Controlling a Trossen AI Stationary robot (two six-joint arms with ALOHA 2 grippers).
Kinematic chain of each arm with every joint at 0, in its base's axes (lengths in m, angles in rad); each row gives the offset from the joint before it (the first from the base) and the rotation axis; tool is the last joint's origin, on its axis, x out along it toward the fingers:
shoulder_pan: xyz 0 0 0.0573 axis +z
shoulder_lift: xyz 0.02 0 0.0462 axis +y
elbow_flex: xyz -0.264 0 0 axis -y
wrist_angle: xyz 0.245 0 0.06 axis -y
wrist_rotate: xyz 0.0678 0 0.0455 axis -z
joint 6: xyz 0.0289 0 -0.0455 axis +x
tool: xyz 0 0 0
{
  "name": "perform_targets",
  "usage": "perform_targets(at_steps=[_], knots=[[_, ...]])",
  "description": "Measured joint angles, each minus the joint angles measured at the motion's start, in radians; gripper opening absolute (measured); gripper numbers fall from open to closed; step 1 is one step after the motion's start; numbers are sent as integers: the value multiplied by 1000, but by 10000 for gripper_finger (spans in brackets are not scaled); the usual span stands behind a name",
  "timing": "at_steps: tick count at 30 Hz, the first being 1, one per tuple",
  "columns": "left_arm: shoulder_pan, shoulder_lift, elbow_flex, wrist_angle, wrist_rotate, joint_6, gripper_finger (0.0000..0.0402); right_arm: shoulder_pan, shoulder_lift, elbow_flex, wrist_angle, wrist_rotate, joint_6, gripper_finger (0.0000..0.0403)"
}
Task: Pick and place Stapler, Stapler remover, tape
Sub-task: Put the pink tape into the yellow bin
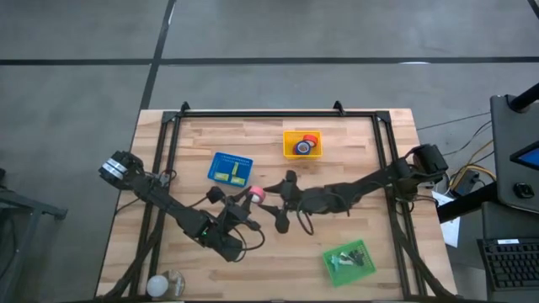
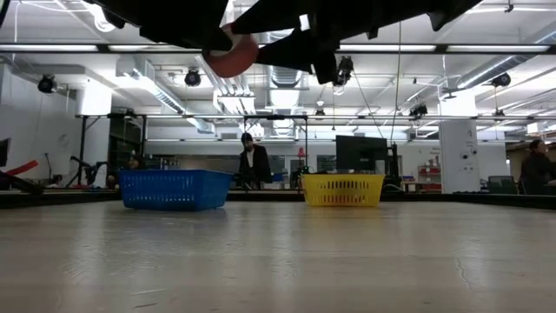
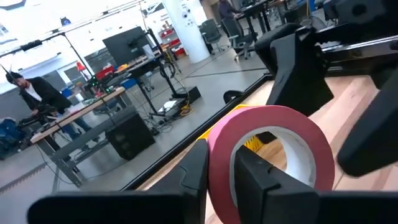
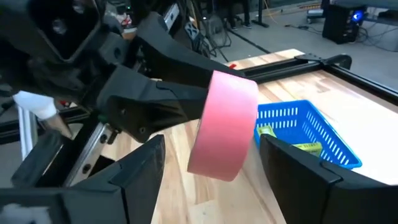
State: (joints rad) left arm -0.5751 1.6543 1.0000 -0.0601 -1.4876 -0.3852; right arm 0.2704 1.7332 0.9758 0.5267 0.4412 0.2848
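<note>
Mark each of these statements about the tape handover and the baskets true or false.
1. The left tool is shut on the red tape roll. True.
2. The right tool has its fingers spread on either side of that roll. True.
3. The roll lies flat on the table. False: it is held up in the air.
4. The yellow basket is empty. False: it holds a red and a blue tape roll.
5. The green basket sits on the right arm's side. True.
</note>
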Motion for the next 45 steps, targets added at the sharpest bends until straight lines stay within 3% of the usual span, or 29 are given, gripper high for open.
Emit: perform_targets(at_steps=[6,16,20,31,39,45], knots=[[0,0,0,0,0,18,53,-2,7,11,3,0,-4,223],[0,0,-1,-2,-7,14,54,-42,3,11,-9,-107,0,101],[0,1,-1,-3,9,14,76,-47,3,12,-41,-111,-4,101],[0,-1,-2,5,-3,28,234,-86,-62,12,-253,-101,26,106],[-1,-3,-2,1,8,3,250,-144,-140,12,-526,-34,109,106],[-1,-3,-3,0,14,-19,250,-282,-177,12,-631,4,247,106]])
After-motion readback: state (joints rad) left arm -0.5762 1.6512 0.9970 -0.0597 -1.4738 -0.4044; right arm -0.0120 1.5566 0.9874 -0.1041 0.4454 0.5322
